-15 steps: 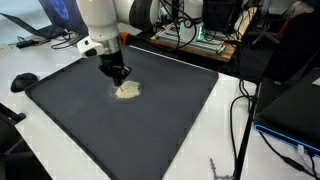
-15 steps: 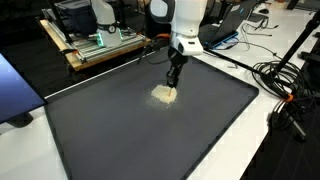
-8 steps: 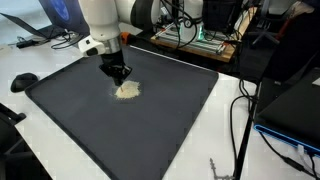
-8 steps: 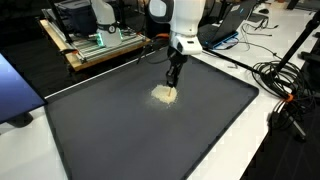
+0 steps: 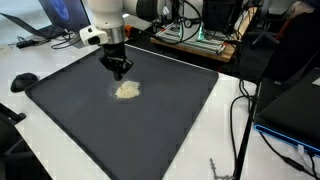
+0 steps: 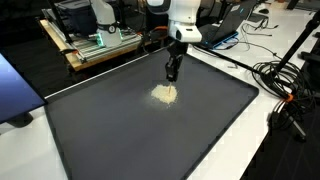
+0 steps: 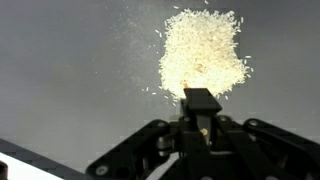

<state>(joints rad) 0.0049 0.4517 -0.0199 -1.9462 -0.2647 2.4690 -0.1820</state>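
Note:
A small pile of pale, rice-like grains (image 5: pixel 127 89) lies on a large dark grey mat (image 5: pixel 150 135) on a white table; it shows in both exterior views (image 6: pixel 165 94). My gripper (image 5: pixel 120 74) hangs a little above the mat, over the pile. In the wrist view the black fingers are nearly closed at their tips (image 7: pixel 200 100), right below the pile (image 7: pixel 203 55), with loose grains scattered around it. Nothing large sits between the fingers; only a thin orange-brown stick is held there.
The mat (image 6: pixel 150 140) fills most of the table. A black mouse (image 5: pixel 24 81) lies beside its corner. A wooden board with electronics (image 6: pixel 95 45) stands behind. Cables (image 6: pixel 285 90) trail on the white table, and a dark laptop (image 5: pixel 295 110) sits beside the mat.
The gripper has lifted and drawn back slightly from the grain pile, which its held stick was touching before. The pile has not visibly changed.

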